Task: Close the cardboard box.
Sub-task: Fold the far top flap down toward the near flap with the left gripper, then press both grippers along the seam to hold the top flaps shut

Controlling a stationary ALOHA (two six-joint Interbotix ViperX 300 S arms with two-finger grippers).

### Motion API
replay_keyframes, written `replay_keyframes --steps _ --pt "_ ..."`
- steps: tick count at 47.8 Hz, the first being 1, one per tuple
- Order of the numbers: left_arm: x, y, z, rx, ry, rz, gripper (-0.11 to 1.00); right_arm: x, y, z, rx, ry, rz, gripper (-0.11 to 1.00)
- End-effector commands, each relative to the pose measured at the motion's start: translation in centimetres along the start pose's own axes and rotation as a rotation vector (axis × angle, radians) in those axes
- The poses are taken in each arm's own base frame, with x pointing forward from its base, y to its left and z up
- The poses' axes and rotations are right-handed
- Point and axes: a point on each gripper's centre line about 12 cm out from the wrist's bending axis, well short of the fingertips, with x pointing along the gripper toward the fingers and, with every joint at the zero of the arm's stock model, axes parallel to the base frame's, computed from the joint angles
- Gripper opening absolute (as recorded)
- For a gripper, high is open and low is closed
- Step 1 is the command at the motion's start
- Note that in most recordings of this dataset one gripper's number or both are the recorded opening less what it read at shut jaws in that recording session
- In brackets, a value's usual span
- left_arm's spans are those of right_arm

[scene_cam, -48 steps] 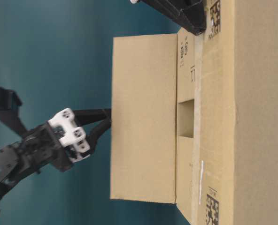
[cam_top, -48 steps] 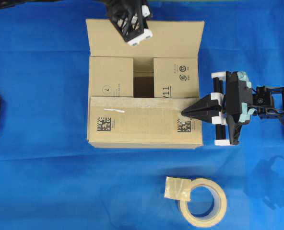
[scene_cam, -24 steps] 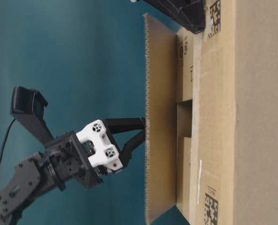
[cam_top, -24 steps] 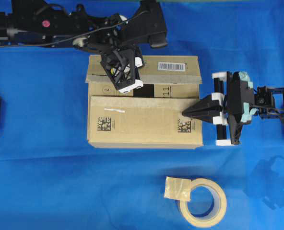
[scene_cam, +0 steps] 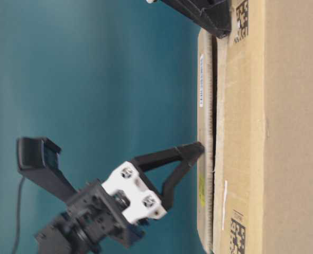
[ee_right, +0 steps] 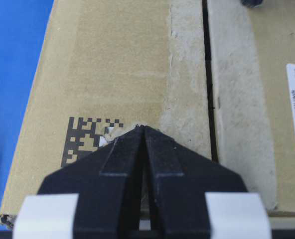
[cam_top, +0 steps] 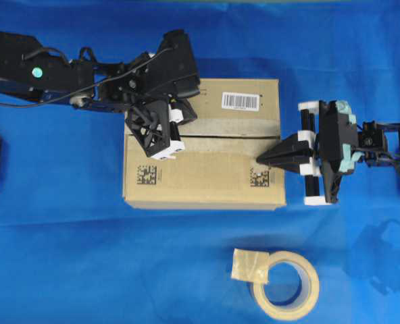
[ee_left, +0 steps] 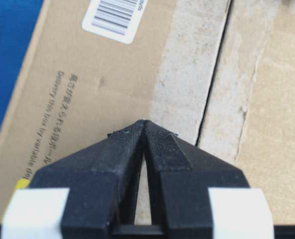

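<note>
Blue cloth (cam_top: 65,256): cardboard box (cam_top: 207,177), tape roll (cam_top: 288,287).

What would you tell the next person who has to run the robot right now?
Left hand: shut, empty, tips pressing the far flap down near the seam.
Right hand: shut, empty, tips on the near flap at the right edge.
Box: middle of the blue cloth. Both long flaps are folded flat and meet along a thin seam.
Tape roll: on the cloth in front of the box, untouched.
Done: the flaps are down, so the box looks closed.
Left: probably lift both hands off and check that the flaps do not spring up. Nothing is taped.
</note>
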Motion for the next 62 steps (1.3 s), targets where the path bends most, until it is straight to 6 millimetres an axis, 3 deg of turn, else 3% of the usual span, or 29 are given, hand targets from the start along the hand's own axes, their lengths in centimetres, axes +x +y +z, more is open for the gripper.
replay_keyframes --steps 1,26,62 --pt "-0.9 -0.4 0.4 -0.004 -0.063 -0.016 0.02 -0.2 0.0 0.6 -0.001 -0.028 0.000 0.01" --pt "-1.2 -0.4 -0.5 -0.022 -0.103 -0.023 0.02 -0.2 -2.0 2.1 0.026 -0.130 -0.060 0.01" --pt "-2.4 -0.7 -1.4 -0.001 -0.217 -0.049 0.02 0.4 -2.9 0.7 0.039 -0.080 -0.089 0.01"
